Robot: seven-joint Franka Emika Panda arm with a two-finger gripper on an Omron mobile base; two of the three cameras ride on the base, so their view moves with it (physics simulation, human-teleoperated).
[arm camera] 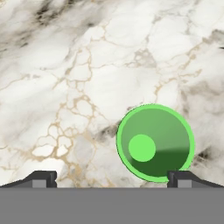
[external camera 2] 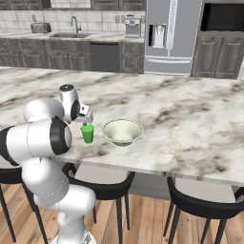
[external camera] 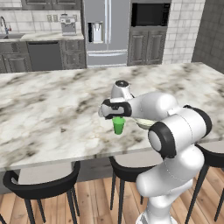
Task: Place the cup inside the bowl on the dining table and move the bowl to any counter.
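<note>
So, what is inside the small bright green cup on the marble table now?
The small bright green cup looks empty: the hand view looks down into it and shows its bare green bottom. Part of its rim near the open gripper is covered by one finger tip.

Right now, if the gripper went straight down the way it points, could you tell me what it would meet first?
Probably the green cup, though off-centre. The open gripper looks straight down at the marble dining table, and the cup sits toward one of the fingers, so that finger would likely strike its rim first. Depth is hard to judge.
</note>
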